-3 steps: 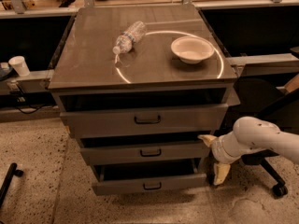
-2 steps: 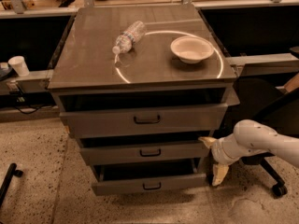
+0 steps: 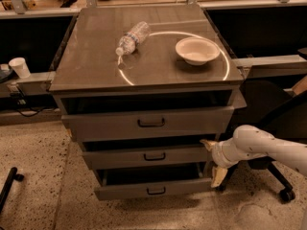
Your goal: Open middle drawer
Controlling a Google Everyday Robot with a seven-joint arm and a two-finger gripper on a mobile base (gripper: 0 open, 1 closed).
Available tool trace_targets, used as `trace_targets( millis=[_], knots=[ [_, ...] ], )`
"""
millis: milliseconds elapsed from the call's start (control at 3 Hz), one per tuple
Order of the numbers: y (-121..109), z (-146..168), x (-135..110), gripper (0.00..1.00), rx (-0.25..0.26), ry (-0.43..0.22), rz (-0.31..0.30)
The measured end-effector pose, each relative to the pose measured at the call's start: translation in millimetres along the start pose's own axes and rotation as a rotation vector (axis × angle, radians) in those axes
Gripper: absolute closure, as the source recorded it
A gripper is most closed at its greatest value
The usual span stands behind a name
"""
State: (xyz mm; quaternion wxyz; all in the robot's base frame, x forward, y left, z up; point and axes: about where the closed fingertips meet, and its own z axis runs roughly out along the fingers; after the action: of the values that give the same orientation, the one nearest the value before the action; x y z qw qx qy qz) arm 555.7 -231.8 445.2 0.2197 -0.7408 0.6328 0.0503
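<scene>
The grey cabinet has three drawers stacked. The middle drawer (image 3: 144, 157) has a medium-height plain front and a small dark loop handle (image 3: 154, 156) at its centre. A dark gap shows above its front; the tray inside is hidden. My gripper (image 3: 212, 161) is at the right end of the middle drawer's front, on a white arm reaching in from the right. It is open and empty, with one pale fingertip (image 3: 207, 143) near the drawer's top right corner and the other lower down beside the bottom drawer. It is well to the right of the handle.
The taller top drawer (image 3: 151, 123) and slim bottom drawer (image 3: 153, 190) also show gaps above them. A plastic bottle (image 3: 132, 37) and a white bowl (image 3: 196, 50) lie on the cabinet top. An office chair (image 3: 273, 176) stands at the right, and a paper cup (image 3: 19, 67) at the left.
My gripper has moved slightly left, closer to the right end of the middle drawer's front. The drawers have not moved.
</scene>
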Motion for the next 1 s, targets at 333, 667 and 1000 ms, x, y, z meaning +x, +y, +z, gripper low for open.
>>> trace_targets(
  millis=[333, 667, 1000],
  knots=[
    [-8.4, 18.0, 9.2, 0.0, 0.008, -0.008, 0.036],
    [-11.6, 27.1, 15.9, 0.0, 0.009, -0.02, 0.062],
    [-15.4, 31.8, 18.6, 0.19, 0.009, -0.033, 0.074]
  ],
)
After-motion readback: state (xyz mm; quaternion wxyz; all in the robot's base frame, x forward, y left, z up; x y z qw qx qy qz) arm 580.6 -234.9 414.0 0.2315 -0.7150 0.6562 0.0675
